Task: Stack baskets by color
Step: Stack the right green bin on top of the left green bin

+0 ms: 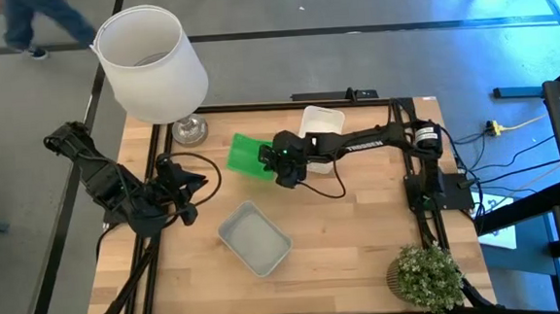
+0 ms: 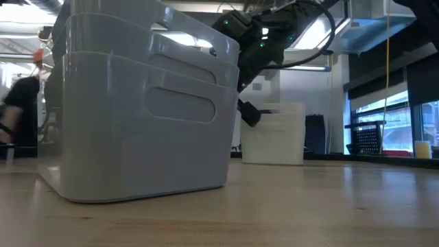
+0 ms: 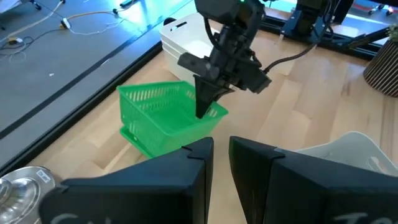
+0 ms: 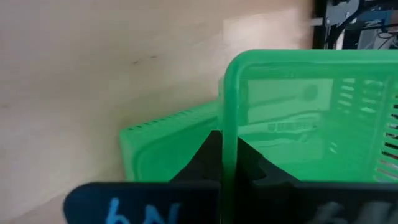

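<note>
A: Gripping the rim of the top green basket [image 4: 298, 106], the right pincer [image 4: 229, 165] has its fingers closed hard on that thin wall, one inside and one outside. The basket is tilted, raised off another green basket [image 4: 165, 140] that lies on the worktop [image 1: 343, 231] under it.

B: Where does that sit on the worktop?

A: Toward the far edge, with the white baskets [image 1: 321, 123] stacked just to the right of it and the grey baskets [image 1: 254, 238] nested well apart, nearer the front.

B: How will it handle?

A: I'd judge it light, thin plastic, slotted sides, a bit springy. Held by one wall it hangs crooked, so it may swing or twist. The rim is the only real handhold; a long side near the middle would carry it more level.

B: And the other arm?

A: The left pincer [image 3: 221, 155] waits at the left edge of the worktop, near the lamp [image 1: 152, 62], fingers parted a narrow gap, nothing between them.

B: Risks?

A: Slipping on smooth plastic, or jamming askew when nested.
</note>
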`<state>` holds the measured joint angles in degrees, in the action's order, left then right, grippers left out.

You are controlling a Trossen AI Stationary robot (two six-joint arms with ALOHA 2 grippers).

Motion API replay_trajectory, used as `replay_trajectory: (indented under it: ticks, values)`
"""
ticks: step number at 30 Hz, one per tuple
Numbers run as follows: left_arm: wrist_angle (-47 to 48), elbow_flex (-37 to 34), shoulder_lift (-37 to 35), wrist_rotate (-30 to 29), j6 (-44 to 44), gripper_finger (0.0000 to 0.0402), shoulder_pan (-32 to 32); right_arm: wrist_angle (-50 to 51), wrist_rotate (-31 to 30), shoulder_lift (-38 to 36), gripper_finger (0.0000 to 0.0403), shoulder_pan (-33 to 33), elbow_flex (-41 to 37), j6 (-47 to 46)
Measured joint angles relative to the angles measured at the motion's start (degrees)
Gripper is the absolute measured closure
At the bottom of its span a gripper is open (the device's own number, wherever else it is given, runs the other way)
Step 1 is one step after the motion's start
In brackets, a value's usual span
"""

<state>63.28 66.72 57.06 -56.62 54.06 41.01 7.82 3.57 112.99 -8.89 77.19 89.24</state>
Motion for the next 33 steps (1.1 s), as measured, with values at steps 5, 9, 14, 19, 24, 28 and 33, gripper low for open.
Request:
replay_trajectory:
  ticks: [5,9,14,19,24,28,33]
  values:
    - [0.01,0.00,0.00,-0.07,1.31,0.0358,0.00,-0.18,-0.93,0.00,0.0403,-0.57,0.00,1.35]
    - [0.03,0.00,0.00,-0.08,1.31,0.0358,0.00,0.38,-2.30,0.00,0.0403,-1.17,0.00,2.51]
    - [0.03,0.00,0.00,-0.13,1.31,0.0358,0.00,0.44,-2.37,0.00,0.0403,-2.38,0.00,2.47]
    - [0.07,0.00,0.00,-0.16,1.31,0.0358,0.00,0.58,-2.42,0.00,0.0403,-3.06,0.00,1.01]
    - [0.07,0.00,0.00,-0.89,1.31,0.0358,0.00,0.73,-2.16,0.00,0.0403,-3.58,-0.03,1.22]
    - [0.10,0.00,0.00,-0.93,1.31,0.0358,0.00,0.96,-2.24,-0.02,0.0403,-4.11,-0.04,1.24]
    - [0.07,0.00,0.00,-0.96,1.31,0.0358,0.00,4.80,-3.02,0.17,0.0403,-4.73,-0.07,1.25]
